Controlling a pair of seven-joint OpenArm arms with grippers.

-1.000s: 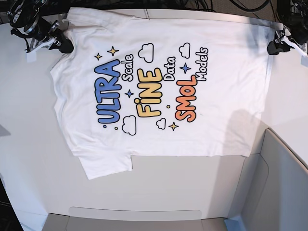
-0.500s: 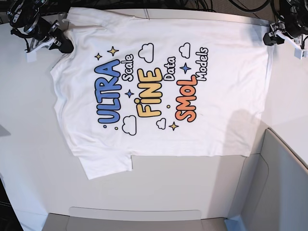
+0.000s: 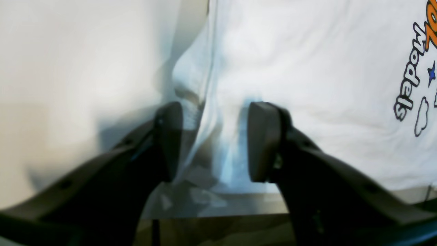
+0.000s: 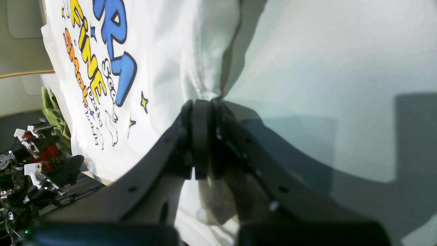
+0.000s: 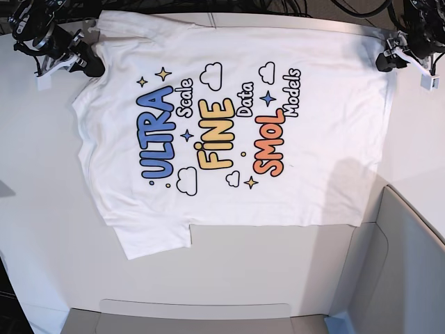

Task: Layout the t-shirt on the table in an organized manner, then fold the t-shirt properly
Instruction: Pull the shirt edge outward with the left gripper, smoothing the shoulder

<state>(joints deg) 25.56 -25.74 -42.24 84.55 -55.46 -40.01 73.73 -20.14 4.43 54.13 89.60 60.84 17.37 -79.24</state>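
The white t-shirt [image 5: 229, 125] lies spread flat, print up, on the white table [image 5: 42, 209]. My right gripper [image 5: 89, 64] sits at the shirt's far-left corner. In the right wrist view its jaws are pressed together [image 4: 202, 136] with a fold of the t-shirt [image 4: 191, 61] pinched at their tip. My left gripper [image 5: 384, 61] is at the shirt's far-right corner. In the left wrist view its two fingers [image 3: 169, 140] stand apart, and the bunched edge of the t-shirt [image 3: 307, 68] rises between them; the gripper [image 3: 215, 141] is open around it.
A grey panel [image 5: 410, 264] rises at the right and another [image 5: 195, 313] runs along the near edge. Dark cables cross the far edge [image 5: 292, 8]. Something green [image 4: 51, 106] lies beyond the shirt in the right wrist view.
My left gripper has moved leftward and slightly farther back, from beside the shirt onto its far-right corner, and its jaws have narrowed. The right gripper has barely moved.
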